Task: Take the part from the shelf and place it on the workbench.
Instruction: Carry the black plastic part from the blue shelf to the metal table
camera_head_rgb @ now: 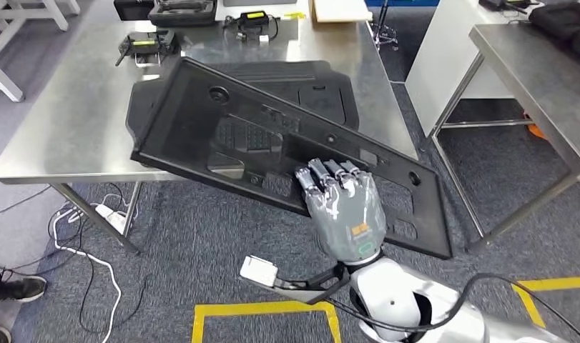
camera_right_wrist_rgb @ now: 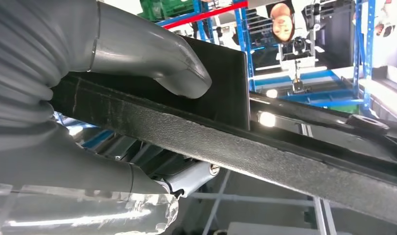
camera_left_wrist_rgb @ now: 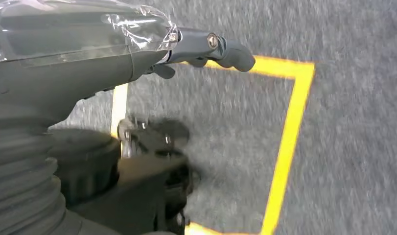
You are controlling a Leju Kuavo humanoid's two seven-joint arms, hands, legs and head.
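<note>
Right hand [camera_head_rgb: 342, 207] clamped the near edge of the black plastic panel [camera_head_rgb: 272, 143], thumb on one face, fingers on the other; panel sat tilted, far end over the steel worktop [camera_head_rgb: 72, 121], near end hanging past its edge. Left hand [camera_left_wrist_rgb: 206, 46] hung over the floor, holding nothing, fingers not clear. Best to lower flat, push further on before letting go, or it could tip off

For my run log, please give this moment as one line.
right hand: grips black panel edge | panel: tilted, far end over workbench | left hand: holds nothing, above floor
</note>
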